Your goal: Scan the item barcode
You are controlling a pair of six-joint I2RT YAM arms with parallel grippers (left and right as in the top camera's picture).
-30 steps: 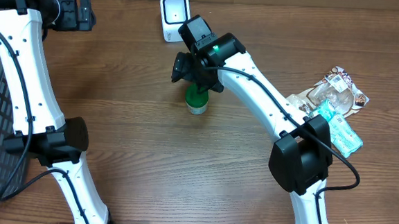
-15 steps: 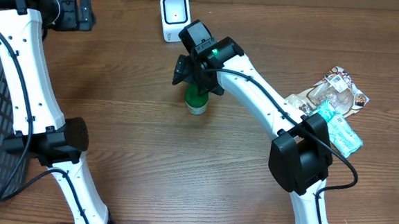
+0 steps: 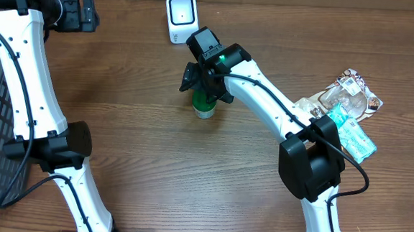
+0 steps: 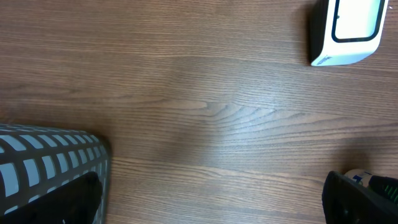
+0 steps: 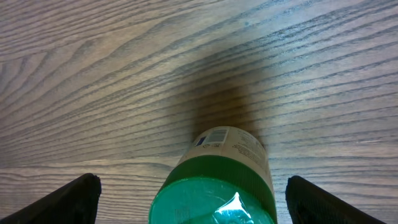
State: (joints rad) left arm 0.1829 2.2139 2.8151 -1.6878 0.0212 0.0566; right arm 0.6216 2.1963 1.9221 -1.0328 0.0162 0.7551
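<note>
Shifting slightly away from the scanner (image 3: pixel 180 17) since a second ago, the right tool (image 3: pixel 206 87) is hovering over the bottle (image 3: pixel 205 109), with its jaws standing wide on either side of the green cap and not touching it. The bottle is standing upright on the worktop (image 3: pixel 147 155) near the scanner, well apart from the left arm, and is showing a barcode on its white label in the right wrist view. The left tool (image 4: pixel 211 193) is hanging wide and holding nothing at the far left of the worktop, beside the basket (image 4: pixel 50 162).
</note>
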